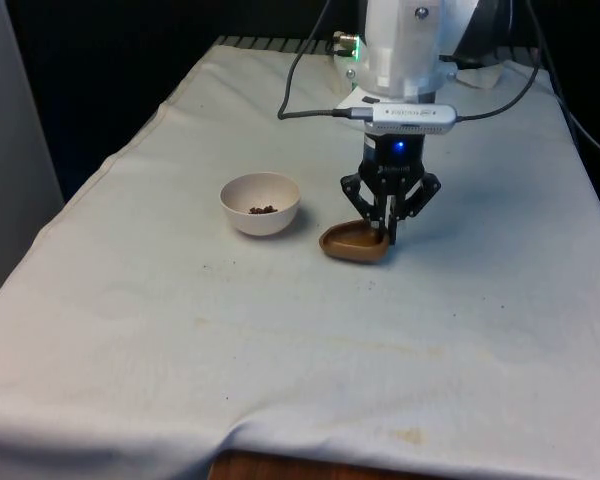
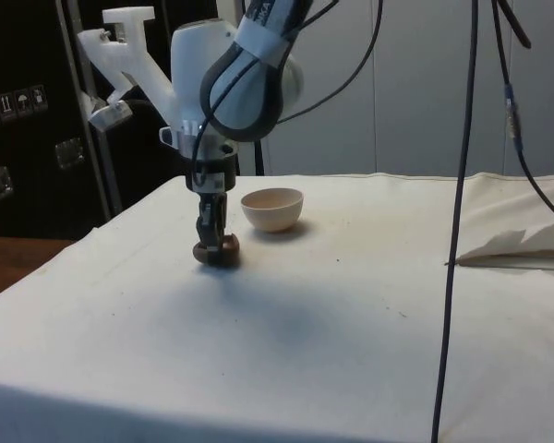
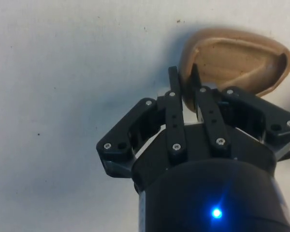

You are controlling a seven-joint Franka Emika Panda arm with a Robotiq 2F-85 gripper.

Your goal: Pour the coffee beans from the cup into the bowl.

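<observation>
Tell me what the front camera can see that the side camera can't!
Front view alone: a few dark coffee beans lying inside the round white bowl, and the open hollow of the shallow brown wooden cup. Side view alone: dark cabinets behind the table and a crumpled fold of cloth. Both share: the black two-finger hand closed on the cup's rim, the cup resting on the white cloth beside the bowl.

A table draped in a wrinkled, faintly stained white cloth (image 1: 280, 340) carries two vessels. A small round off-white bowl (image 1: 260, 203) with a few dark coffee beans (image 1: 262, 209) at its bottom stands upright near the middle. Just beside it, towards the front view's right, a shallow brown cup (image 1: 353, 243) of irregular shape sits on the cloth, apart from the bowl.
</observation>
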